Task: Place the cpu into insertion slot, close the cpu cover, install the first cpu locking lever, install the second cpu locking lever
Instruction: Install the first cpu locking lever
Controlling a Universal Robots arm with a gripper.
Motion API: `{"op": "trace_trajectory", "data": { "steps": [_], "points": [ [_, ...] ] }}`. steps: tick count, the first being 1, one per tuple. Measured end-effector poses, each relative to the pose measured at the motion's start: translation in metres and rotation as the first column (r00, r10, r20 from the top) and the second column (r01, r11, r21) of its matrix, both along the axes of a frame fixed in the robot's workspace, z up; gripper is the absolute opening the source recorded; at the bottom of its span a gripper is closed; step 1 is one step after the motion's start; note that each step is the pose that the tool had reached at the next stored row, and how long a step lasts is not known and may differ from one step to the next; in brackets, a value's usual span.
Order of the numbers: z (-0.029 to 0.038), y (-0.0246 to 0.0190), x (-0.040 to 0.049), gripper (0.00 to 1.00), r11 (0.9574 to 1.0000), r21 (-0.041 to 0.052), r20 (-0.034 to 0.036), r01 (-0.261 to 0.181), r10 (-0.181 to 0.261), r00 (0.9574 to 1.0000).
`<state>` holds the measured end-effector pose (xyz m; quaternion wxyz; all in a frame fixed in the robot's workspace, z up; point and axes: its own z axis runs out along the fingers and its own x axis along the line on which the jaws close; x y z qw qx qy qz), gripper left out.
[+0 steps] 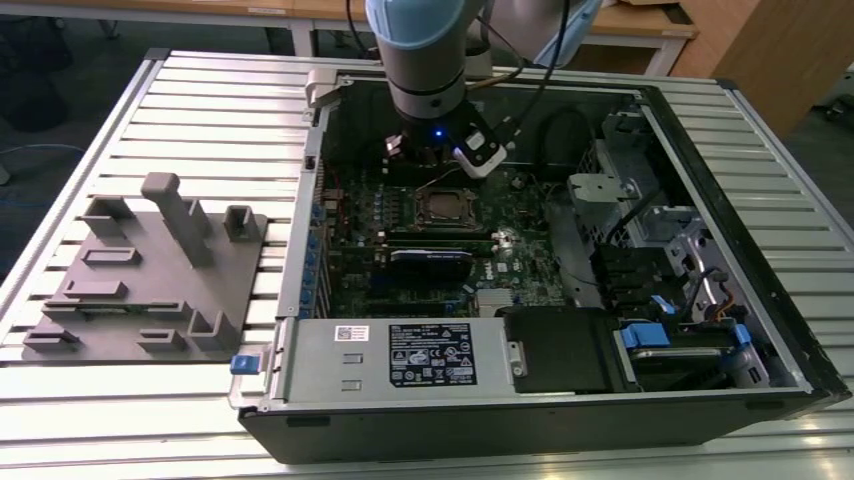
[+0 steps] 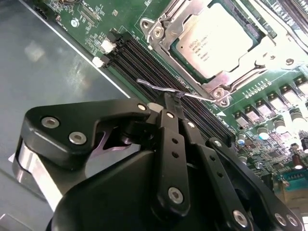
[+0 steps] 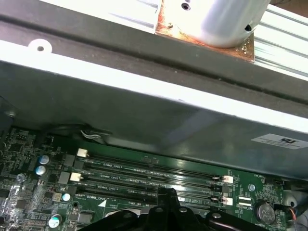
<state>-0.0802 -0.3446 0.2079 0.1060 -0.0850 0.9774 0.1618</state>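
Slatted table (image 1: pixel 200 110) bears the case (image 1: pixel 561 420) — inside, the gripper (image 2: pixel 172 98), fingers (image 2: pixel 168 127) pressed together, touches a lever (image 2: pixel 149 85) beside the cpu (image 2: pixel 216 41).

Open computer case (image 1: pixel 534 425) on slatted table (image 1: pixel 227 100), grey fixture (image 1: pixel 147 290) alongside.

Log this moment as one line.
silver-grey square cpu: seated | silver metal cpu cover frame: closed over it | black gripper: shut, tips at thin silver wire locking lever
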Motion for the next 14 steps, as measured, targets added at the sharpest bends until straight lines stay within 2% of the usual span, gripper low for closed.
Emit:
{"op": "trace_trajectory", "data": {
  "steps": [11,14],
  "points": [
    [0.0104,0.0000,-0.0003,0.10,1.0000,0.0015,0.0001,0.000,0.000,1.0000],
    [0.0105,0.0000,-0.0003,0.10,1.0000,0.0014,0.0045,0.000,0.000,1.0000]
  ]
}}
